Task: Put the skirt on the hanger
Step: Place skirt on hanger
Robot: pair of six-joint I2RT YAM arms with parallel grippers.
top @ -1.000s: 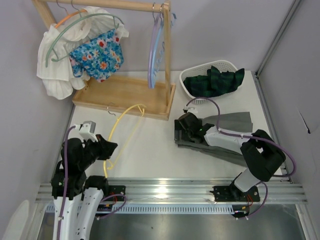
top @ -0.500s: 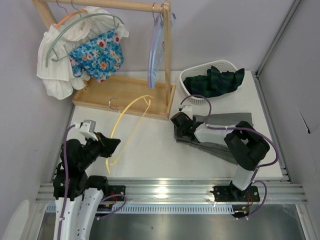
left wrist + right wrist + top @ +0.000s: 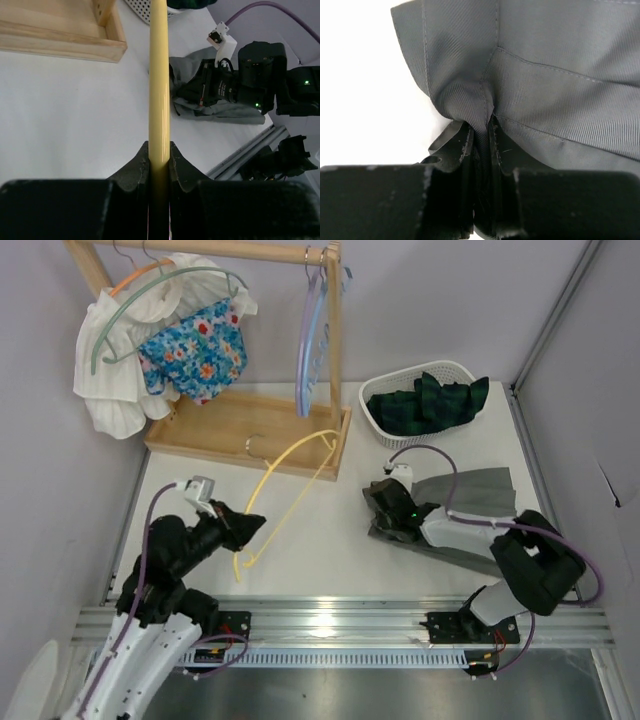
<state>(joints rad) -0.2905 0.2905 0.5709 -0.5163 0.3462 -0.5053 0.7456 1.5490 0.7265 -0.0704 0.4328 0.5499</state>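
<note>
I kept the left gripper [image 3: 159,155] clamped on the yellow hanger [image 3: 290,475], angled toward the grey skirt [image 3: 472,488] lying on the table's [image 3: 320,545] right side, while the right gripper [image 3: 482,135] pinched its bunched edge, ready, I judged, for lifting onto the hanger

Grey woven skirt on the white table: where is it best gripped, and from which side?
Probably its seamed left edge, from above: the grey woven skirt lies flat, so a fold must be pinched up, as the right gripper does.
</note>
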